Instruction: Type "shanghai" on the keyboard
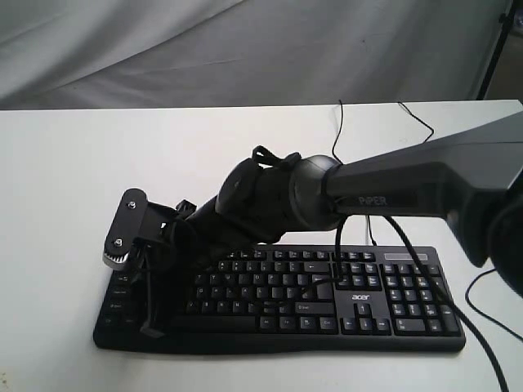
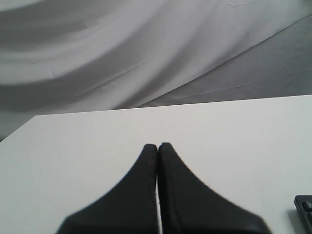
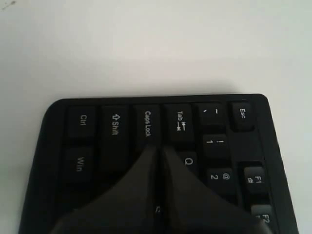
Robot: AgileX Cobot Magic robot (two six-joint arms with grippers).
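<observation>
The black keyboard (image 1: 409, 310) with its white "acer" logo lies along the front of the white table (image 1: 65, 180). My right arm reaches across it to its left end. My right gripper (image 1: 152, 327) points down there, shut, with nothing held. In the right wrist view the right gripper (image 3: 158, 147) has its tips over the keys beside Caps Lock (image 3: 147, 123) and Q on the keyboard (image 3: 83, 122); whether they touch a key cannot be told. My left gripper (image 2: 157, 145) is shut and empty above bare table, with a corner of the keyboard (image 2: 304, 208) at the frame's edge. The exterior view does not show it.
Thin black cables (image 1: 339, 135) run over the table behind the keyboard, and another cable (image 1: 482, 343) hangs from the right arm past the number pad. A grey cloth backdrop (image 1: 245, 49) closes the far side. A dark stand leg (image 1: 494, 49) is at the back right.
</observation>
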